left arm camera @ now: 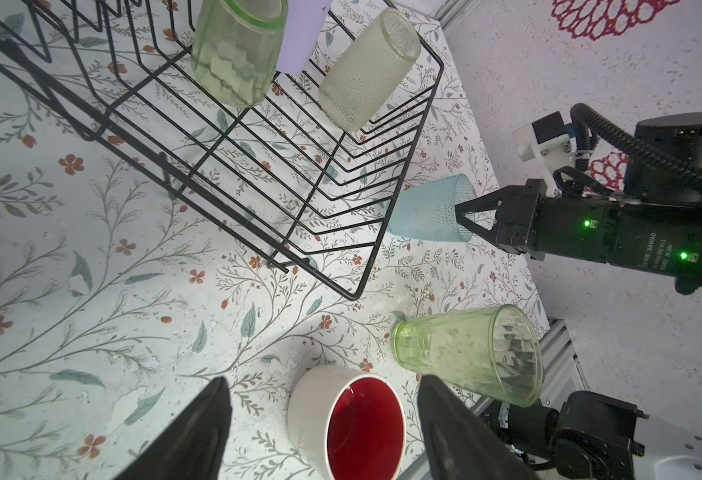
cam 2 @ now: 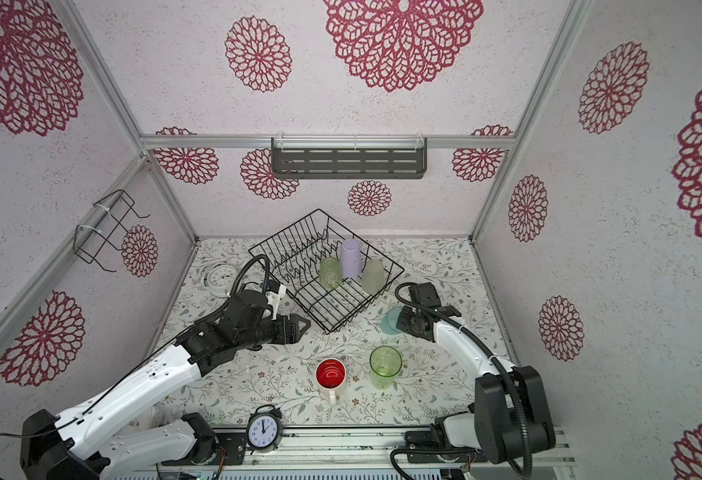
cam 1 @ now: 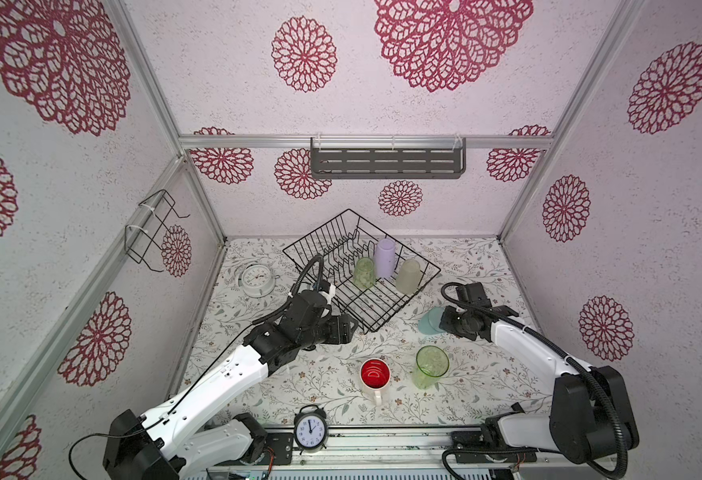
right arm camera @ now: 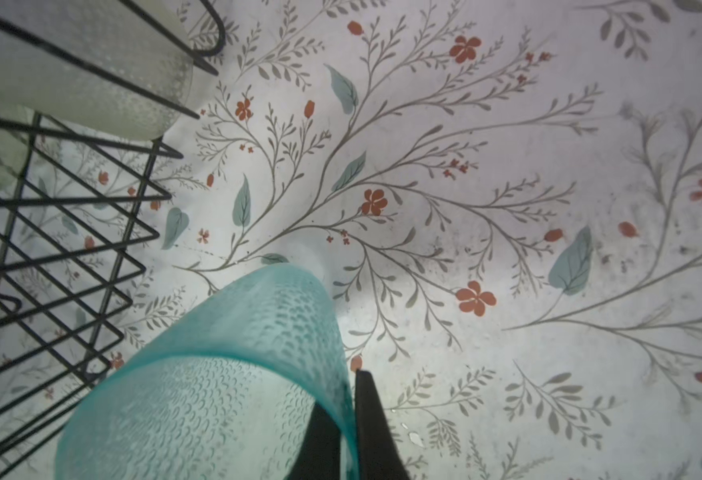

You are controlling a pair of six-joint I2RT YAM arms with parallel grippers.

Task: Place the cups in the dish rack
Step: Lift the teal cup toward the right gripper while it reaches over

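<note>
My right gripper [right arm camera: 347, 415] is shut on the rim of the light-blue cup [right arm camera: 224, 374], one finger inside and one outside. This cup [cam 1: 429, 322] stands on the table just right of the dish rack [cam 1: 285, 250]. In the rack, a green cup [cam 1: 364, 272], a lilac cup [cam 1: 384, 257] and a pale yellowish cup [cam 1: 408, 276] sit mouth down. A white mug with a red inside [cam 1: 375, 376] and another green cup [cam 1: 430, 365] stand upright near the front. My left gripper [cam 1: 351, 328] hangs open and empty by the rack's near corner, above the mug [left arm camera: 353, 424].
A white round clock [cam 1: 256, 279] lies left of the rack. A black alarm clock [cam 1: 310, 428] stands at the table's front edge. A grey slotted shelf [cam 1: 387, 161] hangs on the back wall and a small wire holder [cam 1: 154, 232] on the left wall.
</note>
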